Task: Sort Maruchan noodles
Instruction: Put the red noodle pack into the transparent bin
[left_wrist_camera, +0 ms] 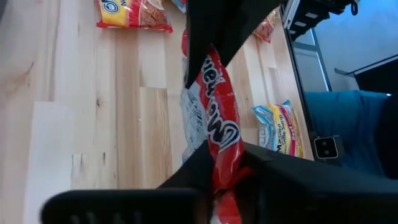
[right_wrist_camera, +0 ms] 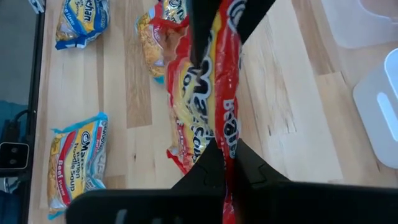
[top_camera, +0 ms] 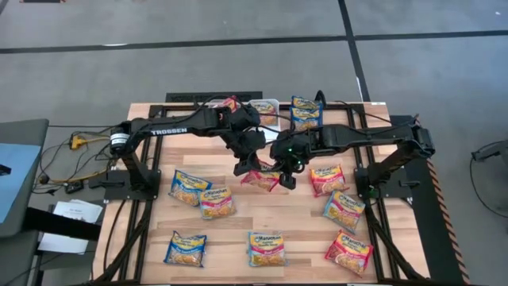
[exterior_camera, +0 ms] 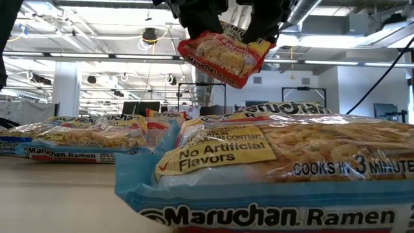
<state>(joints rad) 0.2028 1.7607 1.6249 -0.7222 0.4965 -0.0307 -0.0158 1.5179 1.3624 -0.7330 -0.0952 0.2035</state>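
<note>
Grey floor (top_camera: 238,63), strip-lit ceiling (exterior_camera: 97,32)

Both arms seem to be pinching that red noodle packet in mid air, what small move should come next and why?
Probably one should let go: the left gripper and right gripper both clamp the same red packet, held above the table. Releasing the left would free the right to carry it.

at the tabletop's (top_camera: 238,222) 12 o'clock edge, one arm hides part of one packet (top_camera: 262,111); the low view cuts off the nearest packet (exterior_camera: 272,175).
</note>
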